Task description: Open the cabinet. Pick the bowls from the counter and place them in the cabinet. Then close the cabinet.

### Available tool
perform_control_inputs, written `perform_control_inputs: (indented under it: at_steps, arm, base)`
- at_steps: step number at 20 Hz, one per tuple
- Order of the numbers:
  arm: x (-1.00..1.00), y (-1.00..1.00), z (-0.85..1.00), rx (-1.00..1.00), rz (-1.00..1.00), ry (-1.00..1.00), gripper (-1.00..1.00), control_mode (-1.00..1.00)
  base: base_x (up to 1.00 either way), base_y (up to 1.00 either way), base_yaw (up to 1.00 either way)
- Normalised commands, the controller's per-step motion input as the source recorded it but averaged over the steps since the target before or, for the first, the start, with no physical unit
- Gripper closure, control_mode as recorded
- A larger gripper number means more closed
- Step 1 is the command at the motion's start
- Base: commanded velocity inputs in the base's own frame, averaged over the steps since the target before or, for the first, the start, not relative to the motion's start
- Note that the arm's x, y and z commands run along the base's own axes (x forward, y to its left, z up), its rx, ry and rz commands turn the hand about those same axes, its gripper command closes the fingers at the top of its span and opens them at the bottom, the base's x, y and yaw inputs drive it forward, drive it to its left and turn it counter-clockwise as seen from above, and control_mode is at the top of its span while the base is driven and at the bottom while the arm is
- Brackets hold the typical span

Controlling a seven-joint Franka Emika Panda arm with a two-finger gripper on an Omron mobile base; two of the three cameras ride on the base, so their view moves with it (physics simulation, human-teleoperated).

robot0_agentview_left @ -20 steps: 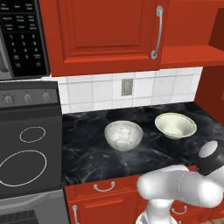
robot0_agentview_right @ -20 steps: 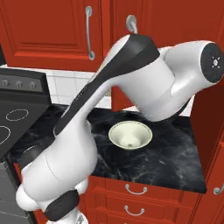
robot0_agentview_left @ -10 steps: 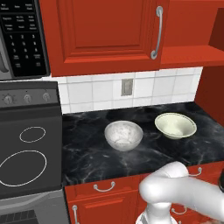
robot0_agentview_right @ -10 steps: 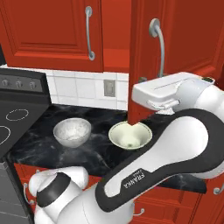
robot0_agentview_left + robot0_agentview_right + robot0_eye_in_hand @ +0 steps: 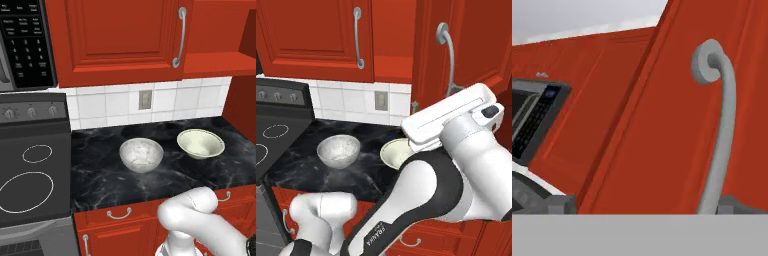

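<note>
Our jaws stand released, spread wide on either side of the lower run of the right door's silver bar handle; the two dark finger tips rise at the bottom of the hand view, and the bar passes between them with nothing clamped. In the right base view the gripper sits just beside that handle, on the right door of the cabinet, which is swung partly open and shows a bare red shelf behind it in the left base view. The left door is shut.

We judge the opening step as at least half done. On the counter, the grey-white mottled bowl sits near the middle, and the cream bowl near the right end, well apart. Next we would draw the hand clear of the bar, then either open the left door or go down for a bowl.
</note>
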Motion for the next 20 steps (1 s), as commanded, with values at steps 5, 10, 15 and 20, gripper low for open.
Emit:
perform_control_inputs:
  at_steps: [5,10,15,20]
  arm:
    - [0.00,0.19,-0.80,0.00,-0.99,-0.17,-1.00,-1.00]
    - [-0.29,0.04,-0.24,0.01,-0.94,-0.01,-1.00,-1.00]
    - [-0.46,0.00,-0.16,0.02,-0.91,0.00,-1.00,-1.00]
    - [-0.39,0.06,-0.22,0.03,-0.91,-0.03,-1.00,-1.00]
  base:
    - [0.00,0.00,0.00]
    - [0.00,0.00,0.00]
    - [0.00,0.00,0.00]
    - [0.00,0.00,0.00]
